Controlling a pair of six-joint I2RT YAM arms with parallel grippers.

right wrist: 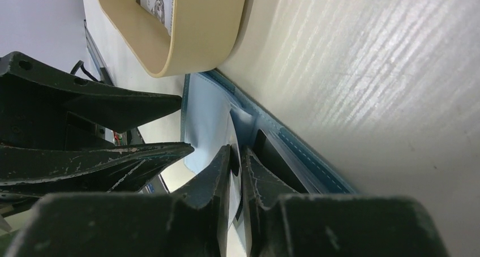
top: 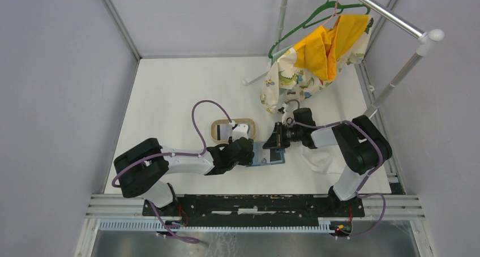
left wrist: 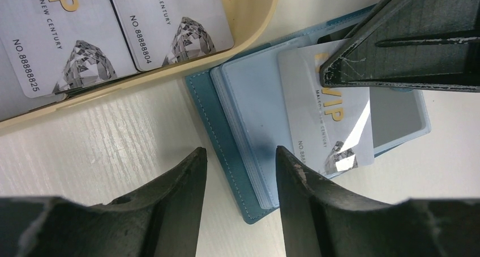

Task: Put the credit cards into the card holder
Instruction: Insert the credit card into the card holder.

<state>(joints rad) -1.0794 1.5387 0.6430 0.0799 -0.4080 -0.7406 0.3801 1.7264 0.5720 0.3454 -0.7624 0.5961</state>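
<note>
Nearest the table's [top: 170,87] front edge, the left gripper [left wrist: 240,155] stands partly open and empty, its fingers straddling the card holder's [left wrist: 226,110] left edge. The card holder lies open near mid-table, blue with clear sleeves. A pale credit card [left wrist: 328,121] with gold VIP lettering lies partly in a sleeve. The right gripper [right wrist: 238,152] is narrow about that card's edge; actual pinch cannot be told. Just beyond, a tan tray [left wrist: 255,19] holds two matching cards [left wrist: 170,19]. At the far right corner, a clothes rack [top: 390,13] carries a yellow garment [top: 334,45].
</note>
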